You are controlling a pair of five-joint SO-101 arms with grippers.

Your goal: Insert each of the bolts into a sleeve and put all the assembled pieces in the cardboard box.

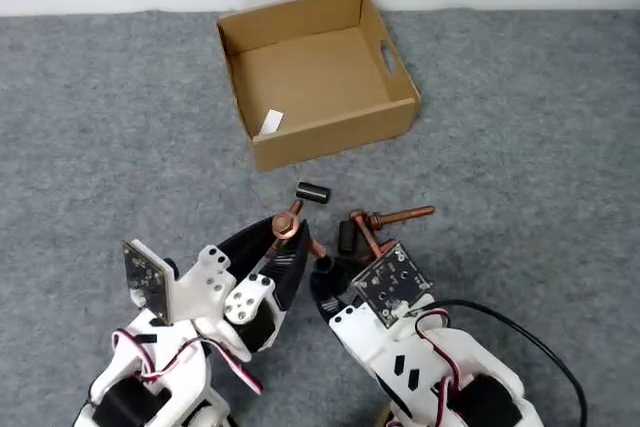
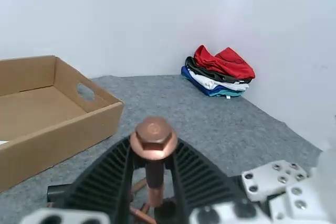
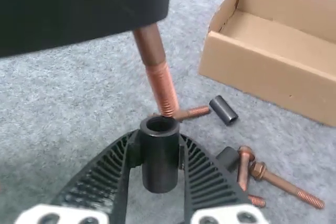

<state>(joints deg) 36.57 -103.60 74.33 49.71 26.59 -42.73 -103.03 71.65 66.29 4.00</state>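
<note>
Two arms sit low in the high view, both on the front-wall side of the cardboard box (image 1: 330,135) and well apart from it. Grey carpet (image 1: 540,127) runs wide and bare on either side of the box. Box top is open, with a white label (image 1: 271,122) on its floor. Left gripper (image 1: 286,237) is clamped on a bolt (image 1: 287,224). Right gripper (image 1: 326,269) is just beside it, a little farther from the box. A loose sleeve (image 1: 313,192) lies between the grippers and the box, nearest the box. Loose bolts (image 1: 400,215) and a second sleeve (image 1: 347,237) are clustered near the right gripper, on its box side.

Left wrist view: left gripper (image 2: 153,150) is closed on the bolt (image 2: 153,132) just under the hex head, shaft pointing down between the fingers. The box (image 2: 68,129) shows a handle cutout in its side wall. Past the box, open carpet reaches a white wall (image 2: 131,19) and a pile of clothes (image 2: 218,71) in the corner.

Right wrist view: right gripper (image 3: 157,144) is closed on a sleeve (image 3: 158,163), upright, mouth up. The bolt (image 3: 156,72) hangs over it, threaded tip at the box-side rim of the mouth, not inside. Whether tip and rim touch, cannot tell. The loose sleeve (image 3: 223,109) lies between the held sleeve and the box (image 3: 262,72). Loose bolts (image 3: 283,182) lie close by on the carpet.
</note>
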